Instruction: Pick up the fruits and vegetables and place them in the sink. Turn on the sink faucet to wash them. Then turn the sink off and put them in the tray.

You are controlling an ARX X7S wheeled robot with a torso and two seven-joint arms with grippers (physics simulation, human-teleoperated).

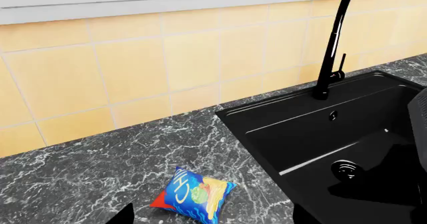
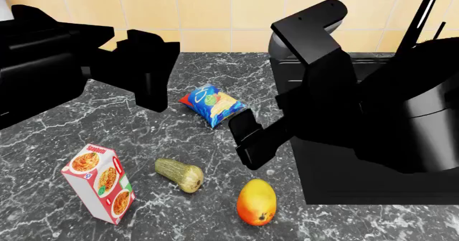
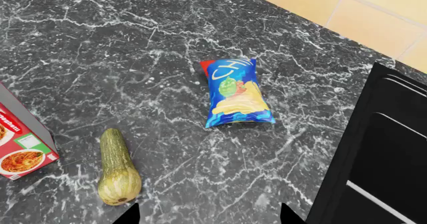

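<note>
— Dark marbled counter (image 2: 179, 139) runs under a wall of tan tiles (image 1: 133, 69), right?

— Yes, and the black sink (image 1: 347, 134) is set into it on the right. The left wrist view shows its round drain (image 1: 347, 170) on the basin floor and a small overflow hole on the back wall. The tall black faucet (image 1: 333, 49) rises behind the basin's rim, its thin side lever pointing upward.

— Where are the arms?

— In the head view the left gripper (image 2: 147, 74) hangs over the counter to the left of the snack bag. The right gripper (image 2: 248, 139) sits lower, just off the sink's left edge, between the bag and the mango. From both wrist views only two dark fingertips show at the frame edge, set well apart with nothing between them.

— And the loose things?

— The spaghetti box (image 2: 100, 183) stands tilted at the near left. The blue snack bag (image 2: 214, 105) lies flat, close to the sink. The squash (image 2: 179, 174) lies on the counter just right of the box, its fatter cut end toward the front. The mango (image 2: 257, 201) rests alone near the front edge, right of the squash and not touching it. Neither is in the sink.

— The wooden board?

— I cannot see it.
</note>
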